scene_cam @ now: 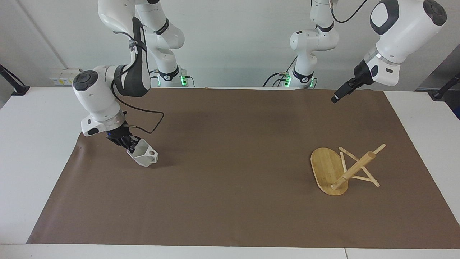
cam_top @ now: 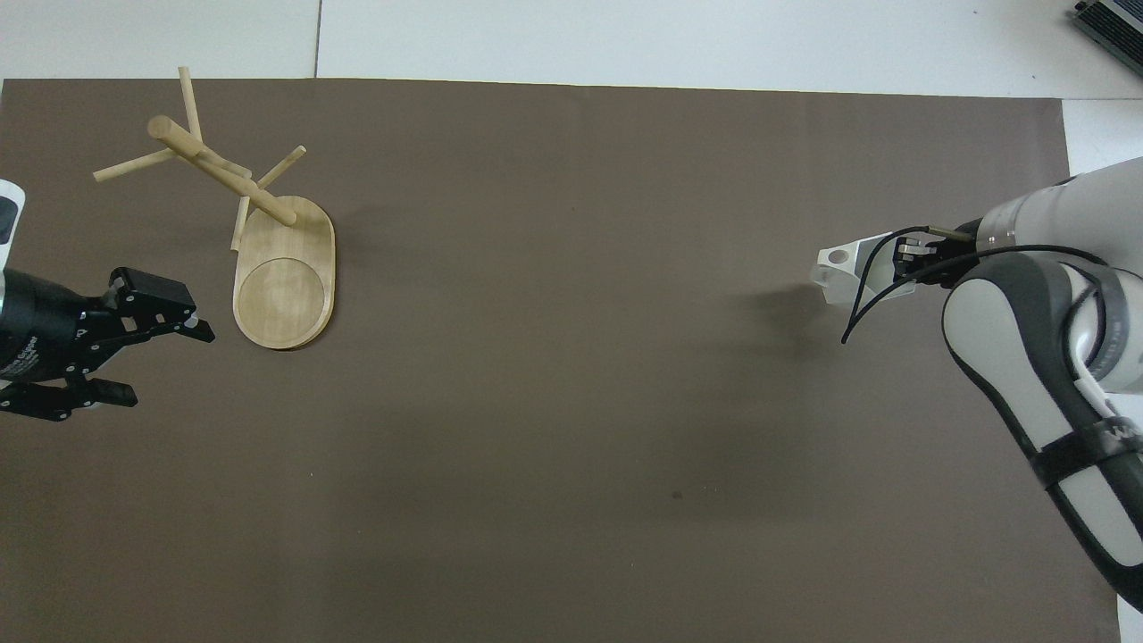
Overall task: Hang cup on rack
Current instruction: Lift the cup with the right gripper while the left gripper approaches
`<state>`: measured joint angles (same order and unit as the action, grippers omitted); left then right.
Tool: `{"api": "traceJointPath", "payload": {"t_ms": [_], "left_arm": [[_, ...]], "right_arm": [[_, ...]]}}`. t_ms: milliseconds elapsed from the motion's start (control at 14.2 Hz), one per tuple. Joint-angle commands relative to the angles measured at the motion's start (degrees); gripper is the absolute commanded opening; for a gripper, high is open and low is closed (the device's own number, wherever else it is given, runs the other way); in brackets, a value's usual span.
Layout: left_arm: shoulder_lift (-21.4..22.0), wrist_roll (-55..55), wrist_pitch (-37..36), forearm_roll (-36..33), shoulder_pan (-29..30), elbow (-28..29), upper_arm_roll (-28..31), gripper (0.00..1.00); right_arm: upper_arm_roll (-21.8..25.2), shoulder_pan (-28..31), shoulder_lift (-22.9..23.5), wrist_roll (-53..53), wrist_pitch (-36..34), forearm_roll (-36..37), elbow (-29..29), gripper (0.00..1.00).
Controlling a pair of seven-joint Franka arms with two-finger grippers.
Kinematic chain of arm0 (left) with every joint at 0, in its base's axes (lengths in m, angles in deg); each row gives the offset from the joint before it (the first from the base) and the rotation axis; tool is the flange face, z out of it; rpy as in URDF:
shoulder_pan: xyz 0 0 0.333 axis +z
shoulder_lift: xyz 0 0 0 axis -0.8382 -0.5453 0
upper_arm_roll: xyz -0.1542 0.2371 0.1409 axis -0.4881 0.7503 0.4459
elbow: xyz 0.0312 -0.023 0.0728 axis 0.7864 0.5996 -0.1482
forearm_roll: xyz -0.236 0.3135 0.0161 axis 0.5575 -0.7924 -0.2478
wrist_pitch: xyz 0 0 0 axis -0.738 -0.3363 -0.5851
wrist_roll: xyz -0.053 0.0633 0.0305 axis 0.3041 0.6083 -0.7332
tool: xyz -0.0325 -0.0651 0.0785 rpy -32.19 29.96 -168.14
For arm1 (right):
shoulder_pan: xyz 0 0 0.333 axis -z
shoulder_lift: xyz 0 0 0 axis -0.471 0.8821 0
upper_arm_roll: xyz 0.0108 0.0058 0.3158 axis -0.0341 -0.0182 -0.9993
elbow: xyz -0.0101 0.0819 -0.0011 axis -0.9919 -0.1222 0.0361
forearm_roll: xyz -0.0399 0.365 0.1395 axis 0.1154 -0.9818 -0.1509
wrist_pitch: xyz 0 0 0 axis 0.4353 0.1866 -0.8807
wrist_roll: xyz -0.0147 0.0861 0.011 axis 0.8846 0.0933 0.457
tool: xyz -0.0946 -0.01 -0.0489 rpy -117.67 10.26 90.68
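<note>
The white faceted cup (scene_cam: 144,157) (cam_top: 841,271) hangs tilted just above the brown mat at the right arm's end of the table. My right gripper (scene_cam: 130,145) (cam_top: 904,264) is shut on its rim, and the handle with its round hole points away from the gripper. The bamboo rack (scene_cam: 354,169) (cam_top: 223,171) stands upright at the left arm's end, its oval base (scene_cam: 325,168) (cam_top: 284,290) flat on the mat and its pegs clear of the mat. My left gripper (scene_cam: 336,98) (cam_top: 170,366) is open in the air over the mat, beside the rack's base.
A brown mat (scene_cam: 230,201) covers most of the white table (scene_cam: 32,151). A black cable (cam_top: 871,308) loops off the right wrist beside the cup. A dark device (cam_top: 1112,22) sits at the table's corner farthest from the robots.
</note>
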<state>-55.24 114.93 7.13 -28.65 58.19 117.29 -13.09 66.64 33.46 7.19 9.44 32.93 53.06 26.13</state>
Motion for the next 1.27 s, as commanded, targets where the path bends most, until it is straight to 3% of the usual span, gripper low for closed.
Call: {"api": "traceJointPath", "payload": {"t_ms": [0, 211, 563, 775, 1056, 1197], "left_arm": [[4.28, 2.69, 0.82, 3.45, -0.35, 5.99, -0.05, 1.00], [5.34, 8.19, 3.02, 13.26, 0.52, 8.11, 0.04, 1.00], [5.70, 26.04, 4.69, 22.76, 0.17, 10.93, -0.05, 1.00], [4.82, 32.29, 11.96, 32.25, -0.70, 13.99, -0.48, 1.00], [-0.53, 35.38, 18.31, 42.18, -3.17, 13.92, -0.66, 1.00], [-1.77, 35.56, 22.08, 43.09, -6.14, 14.01, -0.75, 1.00]], "right_arm": [[-2.00, 0.27, -2.89, -0.49, -3.21, -4.90, -1.79, 0.00], [-6.74, 0.27, -5.45, -0.49, -4.35, -5.69, -1.88, 0.00], [-12.72, 0.27, -7.38, -1.19, -4.97, -14.82, -2.67, 0.00], [-15.72, 0.27, -7.39, -1.28, -4.97, -15.37, -3.46, 0.00], [-19.94, 0.27, -7.39, -1.45, -3.13, -21.15, -3.55, 0.00], [-21.87, 0.27, -7.39, -1.36, -1.03, -24.67, -3.55, 0.00]]}}
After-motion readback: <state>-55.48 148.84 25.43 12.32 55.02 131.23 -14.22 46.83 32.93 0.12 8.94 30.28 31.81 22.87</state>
